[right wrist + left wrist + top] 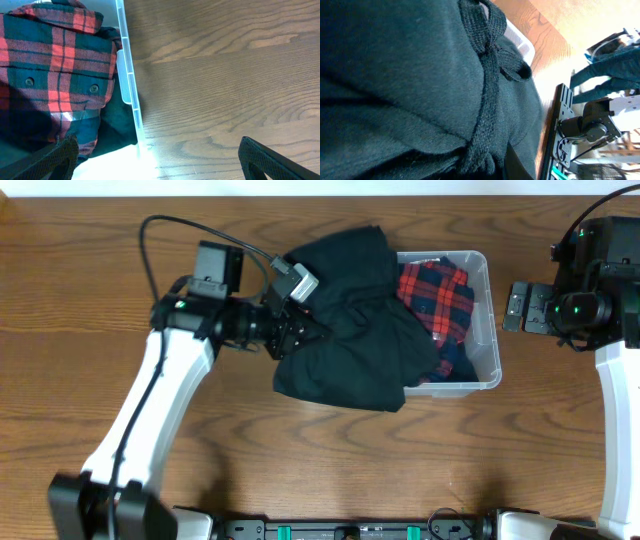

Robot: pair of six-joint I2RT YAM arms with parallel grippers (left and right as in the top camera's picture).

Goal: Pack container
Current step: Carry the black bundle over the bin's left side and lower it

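1. Right of centre on brown wood-grain counter [100,240]: clear, colourless rectangular plastic container [487,330] with rounded corners, upright and open-topped.
2. Inside, toward far and right walls: bunched red-and-navy plaid flannel shirt [435,292], with two dark buttons visible from the right wrist camera.
3. Draped over container's left rim and spilling onto counter: large, near-black knit garment [345,330], hiding roughly the left half of the bin.
4. At garment's left edge: left pincer [303,332], pressed against the cloth, white arm stretched in from lower left. Pinching the cloth.
5. From left wrist camera: frame almost filled by the same dark fabric, with thick knitted cord [487,75] of matching colour running top to bottom. Pale corner of the container and a strip of counter at upper right.
6. Just right of container, clear of its wall: right pincer [520,308], spread wide and holding nothing, over bare counter.
7. From right wrist camera: black fingertips [265,160] at both lower corners of frame, far apart. Between them, container's right wall running top to bottom, with plaid shirt and a fold of dark green cloth on the left and wood grain on the right.
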